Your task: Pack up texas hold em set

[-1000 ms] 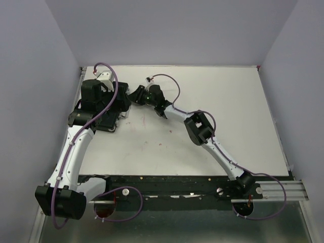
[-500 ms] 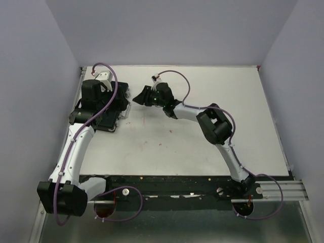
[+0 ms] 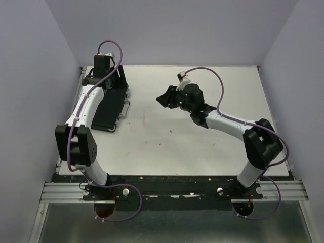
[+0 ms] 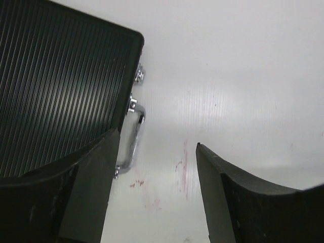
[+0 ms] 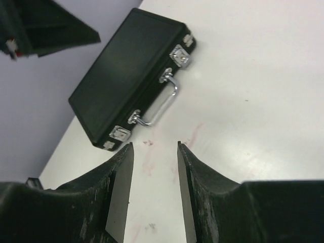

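- The poker set's black case (image 3: 108, 105) is lying flat on the far-left part of the white worktop (image 3: 212, 147), close to the left edge. The lid is down.
- The handle side faces the middle of the worktop. The silver handle (image 5: 163, 98) sits flat against the surface, with a silver latch (image 5: 180, 55) on one side of it and another latch (image 5: 120, 134) on the other. Can't tell from here if they're actually clicked shut.
- In the left wrist view the top of the case is finely ribbed.
- The left end effector (image 4: 156, 137) is released, with its fingers spread wide and nothing in between. It hangs over the handle edge of the case, so one finger (image 4: 96, 167) lines up over the ribbed lid and the other is over bare worktop just past the handle. I don't see it touching anything.
- The left arm is stretched out along the left edge, and its purple cable (image 3: 114, 49) loops up above the wrist.
- The right end effector (image 5: 154, 145) has its fingers parted by a narrower gap and is empty too. It's up over the middle of the worktop, well apart from the case, and pointed toward the handle side.
- There are faint reddish smudges (image 5: 148, 164) on the worktop between the right end effector and the case.
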